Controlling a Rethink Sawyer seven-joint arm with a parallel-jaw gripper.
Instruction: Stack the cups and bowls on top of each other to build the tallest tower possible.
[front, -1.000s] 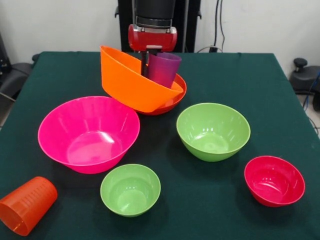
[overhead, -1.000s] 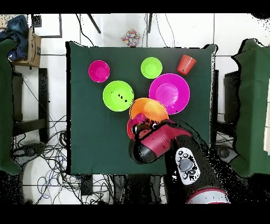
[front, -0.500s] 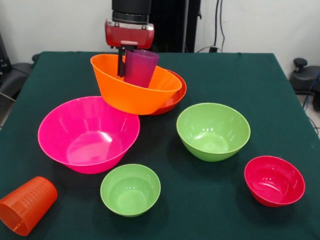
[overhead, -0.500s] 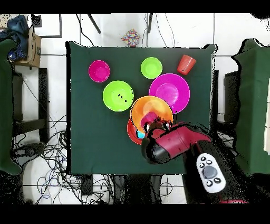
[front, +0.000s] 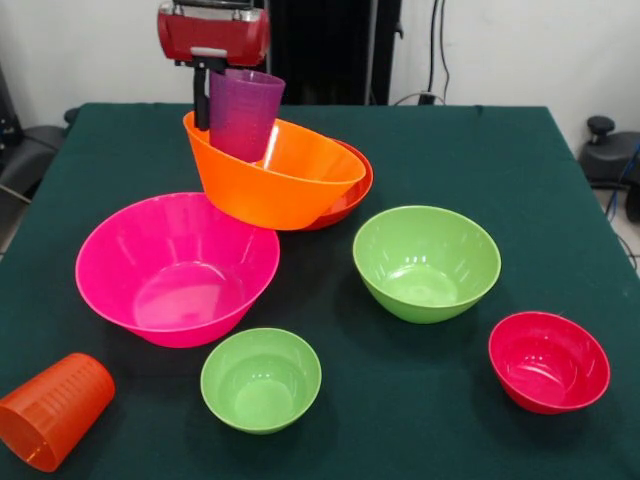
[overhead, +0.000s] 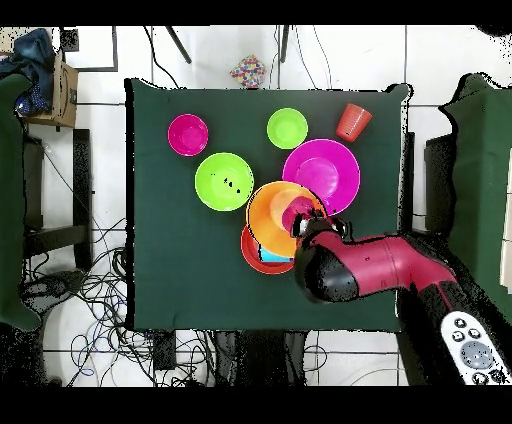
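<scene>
Purple cup (front: 243, 113) in gripper (front: 212, 95) fingers (front: 201, 98)

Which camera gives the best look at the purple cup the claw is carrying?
The front view: the purple cup shows whole and upright, held at its rim by the claw, over the large orange bowl. In the overhead view the arm hides it almost completely.

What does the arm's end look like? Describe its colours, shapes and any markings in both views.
In the front view the gripper hangs from a glossy red, boxy housing with rounded corners and a light grey plate on its underside; a dark finger reaches down from it. In the overhead view the arm is a rounded red shell with black joints and a grey oval button panel.
</scene>
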